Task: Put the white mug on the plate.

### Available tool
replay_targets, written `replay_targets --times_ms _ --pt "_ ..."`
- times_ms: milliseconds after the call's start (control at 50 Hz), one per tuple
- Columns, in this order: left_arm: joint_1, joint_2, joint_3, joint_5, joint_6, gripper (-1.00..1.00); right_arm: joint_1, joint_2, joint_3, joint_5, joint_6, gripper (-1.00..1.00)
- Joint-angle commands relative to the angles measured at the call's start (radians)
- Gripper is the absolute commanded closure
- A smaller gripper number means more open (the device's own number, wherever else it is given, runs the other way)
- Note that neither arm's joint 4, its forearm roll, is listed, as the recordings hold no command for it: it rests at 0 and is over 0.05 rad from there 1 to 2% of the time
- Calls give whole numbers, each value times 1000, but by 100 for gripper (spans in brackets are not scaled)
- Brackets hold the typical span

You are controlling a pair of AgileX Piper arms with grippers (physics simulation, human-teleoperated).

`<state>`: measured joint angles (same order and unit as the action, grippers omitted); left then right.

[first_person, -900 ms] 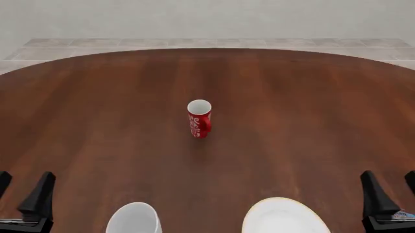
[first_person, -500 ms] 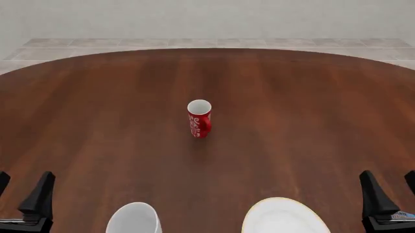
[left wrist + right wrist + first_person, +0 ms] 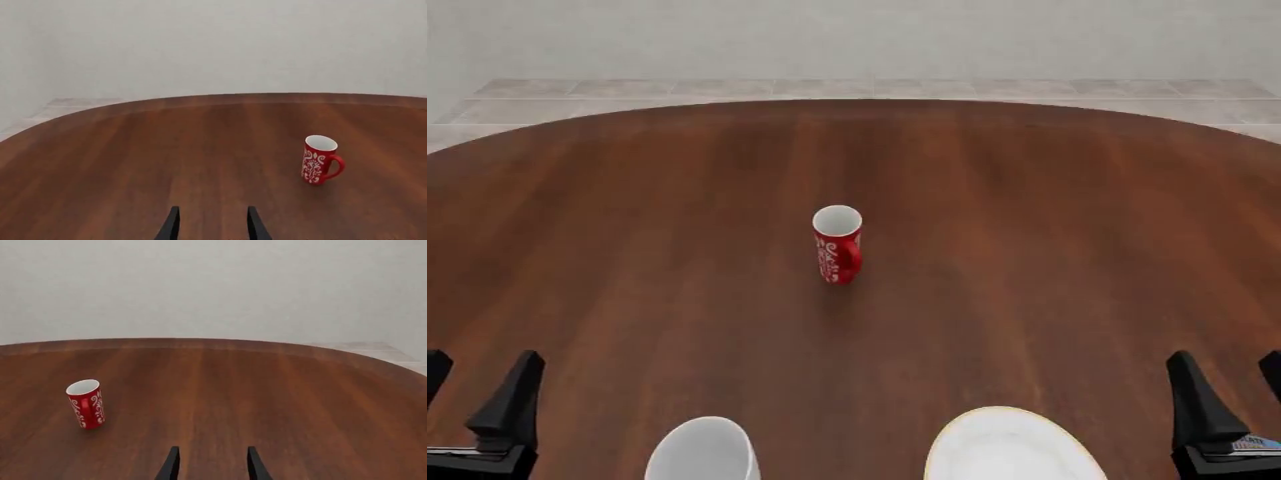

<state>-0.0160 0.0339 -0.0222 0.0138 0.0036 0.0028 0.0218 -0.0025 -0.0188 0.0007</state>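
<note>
So nothing is grasped yet — my left gripper [image 3: 477, 395] sits at the near left corner with its fingers spread apart and empty, and my right gripper [image 3: 1225, 392] sits at the near right corner, also parted and holding nothing. The white mug [image 3: 703, 451] stands upright at the near edge, left of centre, cut off by the frame bottom; the plate [image 3: 1009, 447] lies just right of it at the near edge, apart from it, also cropped. The red mug [image 3: 838, 244] stands upright mid-table, well apart from both.

Risks as I judge them: neither wrist view shows the white mug or the plate — only the red mug, so I would be reaching half-blind and could lock onto the wrong cup. The white mug is wide, and whether my left fingers span it I cannot tell; a pinch on the rim could slip or tip it. It also sits close in beside my left arm, so an awkward inward reach might knock it over or shove it off the near edge. Carrying it right, a low pass could clip the plate rim and slide the plate.
</note>
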Motion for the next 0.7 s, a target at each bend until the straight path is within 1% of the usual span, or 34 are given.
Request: replay_targets --times_ms 20,60,80,100,120,160,200,280,300,320,360,380,420,440,460,480,540,600,620,660,700 --pt "-14 60 -136 153 -38 -100 -2 -1 0 2 -1 -100" --pt "-15 69 -152 176 -36 -100 -2 -1 0 2 -1 -100" --pt "-34 99 -190 231 -45 -100 -2 -1 0 2 -1 -100" --pt "-34 99 -191 232 -45 -100 -2 -1 0 2 -1 -100" --pt "-50 115 -212 264 -53 -100 -2 -1 0 2 -1 -100" --pt "-47 155 -247 315 -82 -100 -2 -2 0 2 -1 -100" --pt "-52 166 -298 376 -76 -100 -2 -2 0 2 -1 -100" --pt "-83 198 -367 490 -96 -100 -2 -1 0 2 -2 -100" --pt "-99 201 -392 534 -121 -100 -2 -2 0 2 -1 -100" --pt "-106 205 -402 550 -98 -100 -2 -1 0 2 -2 -100" --pt "-113 222 -419 587 -121 -100 -2 -1 0 2 -2 -100" --pt "-110 214 -450 606 -103 -100 -2 -1 0 2 -2 -100" --pt "-112 218 -462 619 -106 -100 -2 -2 0 2 -1 -100" --pt "-121 237 -473 643 -143 -100 -2 -2 0 2 -1 -100" --pt "-131 242 -480 659 -155 -100 -2 -1 0 2 -1 -100" --pt "-153 257 -492 703 -181 -100 -2 -2 0 2 -1 -100" --pt "-175 269 -508 745 -201 -100 -2 -2 0 2 -1 -100" --pt "-217 292 -540 817 -251 -100 -2 -1 0 2 -1 -100" --pt "-234 296 -556 842 -278 -100 -2 -1 0 2 -2 -100" --pt "-256 301 -586 890 -294 -100 -2 -1 0 2 -2 -100" --pt "-288 307 -597 939 -330 -100 -2 -1 0 2 -1 -100"
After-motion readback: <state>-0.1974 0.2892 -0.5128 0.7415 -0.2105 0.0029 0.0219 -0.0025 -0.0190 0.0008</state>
